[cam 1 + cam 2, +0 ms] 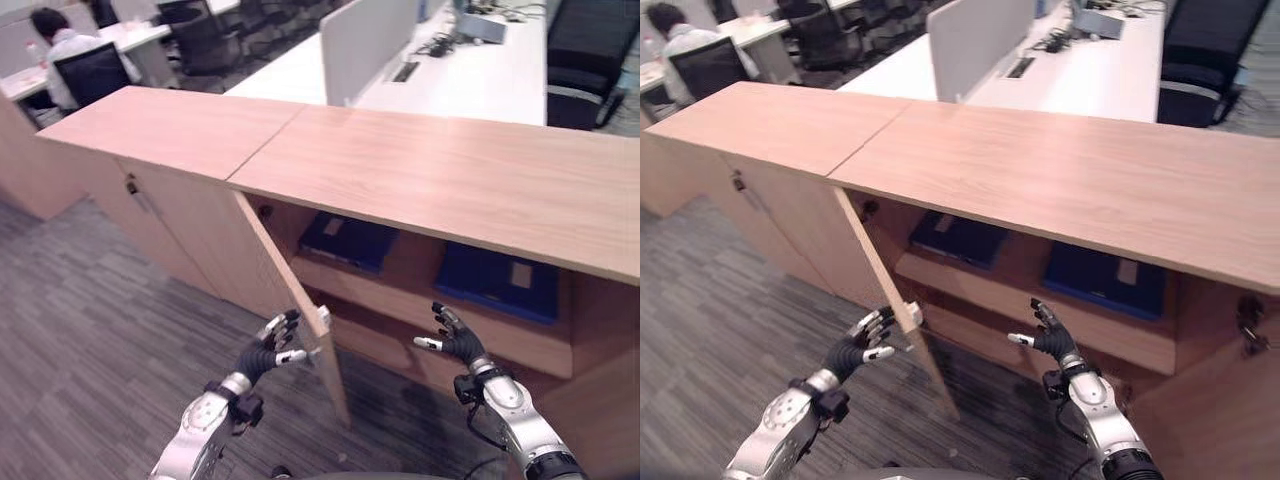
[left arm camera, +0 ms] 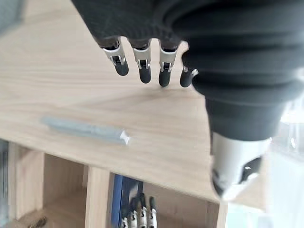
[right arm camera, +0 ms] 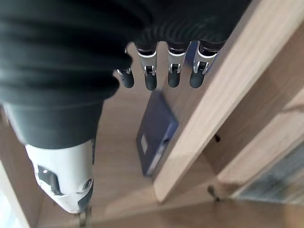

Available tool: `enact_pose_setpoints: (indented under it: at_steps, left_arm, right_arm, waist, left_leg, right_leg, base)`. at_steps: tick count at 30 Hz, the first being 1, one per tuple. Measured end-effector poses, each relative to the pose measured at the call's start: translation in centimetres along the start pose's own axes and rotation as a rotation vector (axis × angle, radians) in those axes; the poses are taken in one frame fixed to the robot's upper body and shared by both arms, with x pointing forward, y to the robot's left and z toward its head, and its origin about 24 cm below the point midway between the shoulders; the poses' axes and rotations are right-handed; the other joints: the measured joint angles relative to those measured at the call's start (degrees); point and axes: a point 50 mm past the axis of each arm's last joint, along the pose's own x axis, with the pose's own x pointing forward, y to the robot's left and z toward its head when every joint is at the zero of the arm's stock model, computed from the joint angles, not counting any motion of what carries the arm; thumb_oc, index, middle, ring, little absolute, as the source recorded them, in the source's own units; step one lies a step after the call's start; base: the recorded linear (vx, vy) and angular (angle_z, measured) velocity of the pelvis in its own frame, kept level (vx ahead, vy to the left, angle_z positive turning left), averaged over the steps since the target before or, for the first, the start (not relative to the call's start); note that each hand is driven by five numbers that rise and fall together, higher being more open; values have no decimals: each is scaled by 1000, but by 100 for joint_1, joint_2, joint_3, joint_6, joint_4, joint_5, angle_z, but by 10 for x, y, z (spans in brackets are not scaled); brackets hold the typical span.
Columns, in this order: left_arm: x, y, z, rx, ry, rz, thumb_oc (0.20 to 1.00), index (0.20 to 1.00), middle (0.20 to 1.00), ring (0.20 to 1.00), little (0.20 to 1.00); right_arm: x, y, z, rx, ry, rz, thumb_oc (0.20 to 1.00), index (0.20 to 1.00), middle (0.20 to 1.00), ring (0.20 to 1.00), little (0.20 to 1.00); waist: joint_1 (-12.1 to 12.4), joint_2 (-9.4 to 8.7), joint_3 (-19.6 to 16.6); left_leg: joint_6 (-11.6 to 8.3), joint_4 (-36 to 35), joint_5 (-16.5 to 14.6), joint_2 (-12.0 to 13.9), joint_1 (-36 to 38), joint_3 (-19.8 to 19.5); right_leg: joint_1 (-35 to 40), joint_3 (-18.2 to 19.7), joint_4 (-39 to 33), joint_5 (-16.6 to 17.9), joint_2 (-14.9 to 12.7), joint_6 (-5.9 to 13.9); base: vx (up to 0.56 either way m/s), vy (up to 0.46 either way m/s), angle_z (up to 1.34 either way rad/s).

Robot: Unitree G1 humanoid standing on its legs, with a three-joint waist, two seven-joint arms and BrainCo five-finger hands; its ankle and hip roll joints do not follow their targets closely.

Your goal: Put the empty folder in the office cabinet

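There, my left hand (image 1: 268, 352) hung with fingers straight and loosely spread just beside the free edge of the open cabinet door (image 1: 268, 262), holding nothing, its fingertips (image 2: 142, 71) facing the door's wooden panel and grey bar handle (image 2: 85, 129). My right hand (image 1: 455, 342) was likewise open and empty, fingers relaxed, in front of the wooden office cabinet (image 1: 420, 160). Two dark blue folders lay flat on the upper shelf (image 1: 400, 285) inside, one folder (image 1: 350, 240) to the left and another folder (image 1: 497, 278) to the right.

Two blue folders (image 1: 349, 240) flat on cabinet (image 1: 420, 165) shelf (door open).
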Motion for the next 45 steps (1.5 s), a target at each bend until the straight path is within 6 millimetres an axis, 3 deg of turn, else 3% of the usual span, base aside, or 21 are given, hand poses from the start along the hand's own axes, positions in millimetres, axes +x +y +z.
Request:
enact_pose_setpoints:
  at_steps: [2, 3, 4, 5, 6, 7, 8, 9, 10, 12, 13, 15, 19, 25, 27, 30, 37, 41, 45]
  left_arm:
    - [2, 0, 3, 1, -11, 1, 1000, 1000, 1000, 1000, 1000]
    - [5, -1, 5, 4, -21, -4, 1000, 1000, 1000, 1000, 1000]
    - [7, -5, 6, 6, -28, -13, 1000, 1000, 1000, 1000, 1000]
    - [9, -6, 7, 5, -34, -15, 1000, 1000, 1000, 1000, 1000]
    - [10, -10, 7, -5, -39, -20, 1000, 1000, 1000, 1000, 1000]
    - [11, -12, 7, -8, -45, -29, 1000, 1000, 1000, 1000, 1000]
    - [14, -16, 10, -3, -56, -49, 1000, 1000, 1000, 1000, 1000]
    - [15, -19, 14, -4, -74, -62, 1000, 1000, 1000, 1000, 1000]
    - [13, -15, 17, -2, -94, -40, 1000, 1000, 1000, 1000, 1000]
    - [11, -9, 20, 8, -103, -10, 1000, 1000, 1000, 1000, 1000]
    - [12, -6, 20, 15, -99, 2, 1000, 1000, 1000, 1000, 1000]
    - [12, -3, 17, 37, -82, 28, 1000, 1000, 1000, 1000, 1000]
    - [19, 28, 18, 84, -70, 195, 1000, 1000, 1000, 1000, 1000]
    - [22, 65, 19, 129, -33, 352, 1000, 1000, 1000, 1000, 1000]
    - [14, 89, 15, 146, 14, 438, 1000, 1000, 1000, 1000, 1000]
    - [4, 106, 22, 184, 18, 506, 1000, 1000, 1000, 1000, 1000]
    - [-4, 142, 41, 278, 49, 591, 1000, 1000, 1000, 1000, 1000]
    - [-3, 152, 52, 269, 18, 650, 1000, 1000, 1000, 1000, 1000]
    - [-1, 146, 49, 219, -13, 668, 1000, 1000, 1000, 1000, 1000]
  right_arm:
    - [0, -1, 0, -5, 4, -4, 1000, 1000, 1000, 1000, 1000]
    - [1, -1, 1, -7, 1, -9, 1000, 1000, 1000, 1000, 1000]
    - [5, 1, 4, -15, -6, -2, 1000, 1000, 1000, 1000, 1000]
    - [10, 5, 10, -21, -23, 13, 1000, 1000, 1000, 1000, 1000]
    - [15, 7, 17, -31, -47, 25, 1000, 1000, 1000, 1000, 1000]
    - [20, 6, 26, -33, -75, 25, 1000, 1000, 1000, 1000, 1000]
    - [24, 4, 33, -37, -96, 19, 1000, 1000, 1000, 1000, 1000]
    - [23, 0, 34, -42, -98, 11, 1000, 1000, 1000, 1000, 1000]
    - [21, 5, 29, -15, -90, 12, 1000, 1000, 1000, 1000, 1000]
    - [15, 10, 20, 8, -63, 22, 1000, 1000, 1000, 1000, 1000]
    - [13, 10, 15, 16, -48, 19, 1000, 1000, 1000, 1000, 1000]
    - [7, 14, 6, 33, -23, 21, 1000, 1000, 1000, 1000, 1000]
    - [3, 18, 8, 39, -38, 59, 1000, 1000, 1000, 1000, 1000]
    - [-1, 22, 4, 50, -27, 98, 1000, 1000, 1000, 1000, 1000]
    - [-5, 23, -1, 61, -12, 109, 1000, 1000, 1000, 1000, 1000]
    - [-16, 25, -16, 102, 39, 117, 1000, 1000, 1000, 1000, 1000]
    - [-18, 29, -18, 102, 47, 145, 1000, 1000, 1000, 1000, 1000]
    - [-19, 31, -19, 101, 49, 161, 1000, 1000, 1000, 1000, 1000]
    - [-19, 32, -19, 101, 51, 167, 1000, 1000, 1000, 1000, 1000]
  waist:
    - [-94, 24, 88]
    - [-57, 18, 155]
    - [95, -53, 267]
    - [216, -179, 323]
    - [319, -266, 357]
    - [302, -314, 396]
    - [231, -274, 411]
    - [224, -128, 433]
    - [313, -46, 497]
    - [218, -214, 501]
    - [166, -282, 502]
    - [26, -270, 511]
    - [-159, -250, 476]
    - [-378, -486, 271]
    - [-415, -585, 49]
    - [-543, -823, -148]
    - [-559, -898, -217]
    - [-553, -917, -222]
    - [-537, -950, -231]
  left_leg:
    - [-26, 123, 20, 10, 19, -326]
    - [-35, 260, 31, -13, -2, -823]
    - [-28, 626, 36, -29, -101, -1646]
    - [-176, 1030, -243, -234, -397, -2620]
    - [-412, 779, -551, -561, -418, -3341]
    - [-437, 414, -724, -845, -438, -3701]
    - [-287, -127, -849, -1241, -430, -3795]
    - [1, -179, -1047, -1340, -407, -3634]
    - [13, -192, -926, -1199, -364, -3322]
    - [-39, -396, -839, -1095, -226, -3143]
    - [-75, -501, -683, -1109, -133, -3126]
    - [-41, -501, -681, -1150, 37, -3103]
    - [-41, -446, -701, -1135, 186, -2905]
    - [-37, -501, -803, -1120, 406, -2547]
    - [3, -503, -873, -1113, 398, -2378]
    - [17, -504, -901, -1126, 403, -2262]
    - [9, -503, -897, -1160, 410, -2051]
    - [6, -504, -895, -1159, 405, -2032]
    - [4, -504, -894, -1161, 403, -2043]
  right_leg:
    - [32, 167, -225, 211, 19, -37]
    - [-35, 407, -219, 216, 32, -110]
    - [-121, 720, -221, 290, 17, -205]
    - [-249, 1111, -220, 351, -75, -298]
    - [-428, 1396, -221, 353, -204, -312]
    - [-551, 1553, -221, 363, -271, -313]
    - [-670, 1731, -222, 428, -288, -207]
    - [-675, 1759, -227, 462, -145, -133]
    - [-711, 1828, -177, 502, 30, -4]
    - [-740, 1587, 281, 378, 145, -5]
    - [-473, 1495, -74, 340, 143, 24]
    - [-227, 1461, -230, 383, 123, 43]
    - [-150, 1512, -230, 394, 129, 19]
    - [-135, 1823, -228, 355, 161, 26]
    - [-228, 1930, -231, 358, 156, 25]
    - [-275, 1984, -230, 386, 124, 70]
    - [-403, 2179, -227, 528, 126, 77]
    - [-416, 2189, -196, 538, 127, 92]
    - [-413, 2182, -207, 536, 122, 94]
  base:
    - [-55, -164, -62]
    - [-12, -182, -89]
    - [-12, -153, -120]
    - [-4, -112, -147]
    - [20, -79, -125]
    - [83, -50, -109]
    - [113, -19, -88]
    - [149, 4, -138]
    - [135, 9, -129]
    - [114, 27, -72]
    - [101, 37, -6]
    - [80, 28, 1]
    - [72, 38, -11]
    - [94, 113, -27]
    - [41, 70, -45]
    - [60, 101, -22]
    - [31, 76, -15]
    - [9, 42, -3]
    - [10, 44, 1]
